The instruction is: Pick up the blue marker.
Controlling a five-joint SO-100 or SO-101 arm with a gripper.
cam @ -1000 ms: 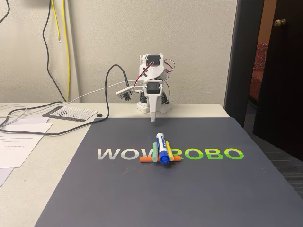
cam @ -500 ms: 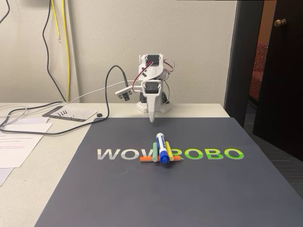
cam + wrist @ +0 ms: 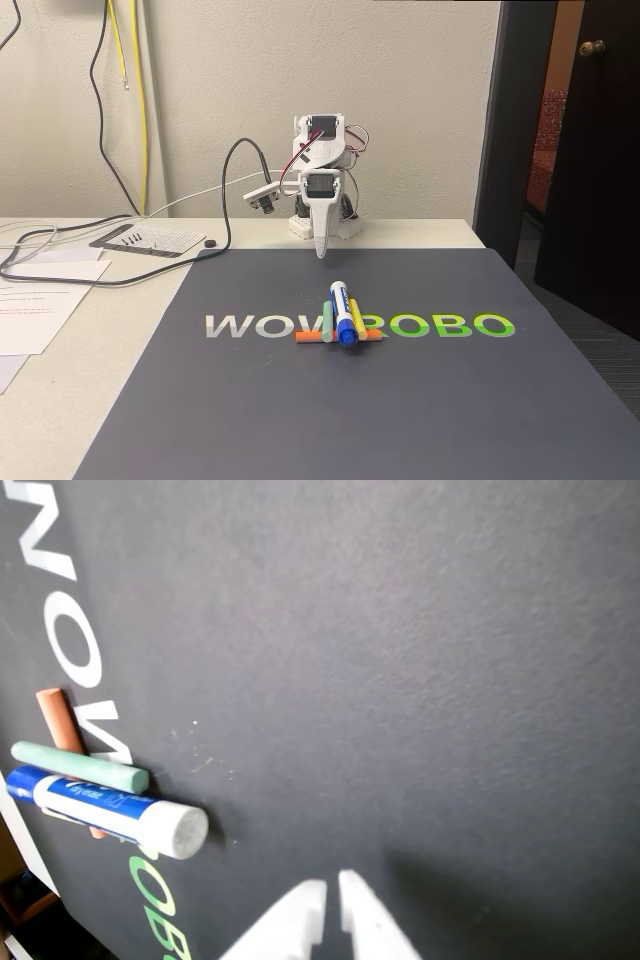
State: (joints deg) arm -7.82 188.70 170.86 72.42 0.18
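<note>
My arm sits folded at centre frame, my gripper (image 3: 321,253) pointing down, nearly closed and empty, well behind the blue marker (image 3: 343,312).

Arm folded low at its base, pincer (image 3: 321,254) pointing down, fingertips (image 3: 305,900) nearly together

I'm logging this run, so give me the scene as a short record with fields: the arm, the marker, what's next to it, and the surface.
arm: white, at the back of the table, tool pointing down above the mat's far edge
tool state: tips nearly together in the wrist view, holding nothing
blue marker: lying on the mat, not touched
beside marker: green stick on its left, yellow stick on its right in the fixed view
under them: orange stick lying crosswise
surface: dark mat with printed lettering
</note>
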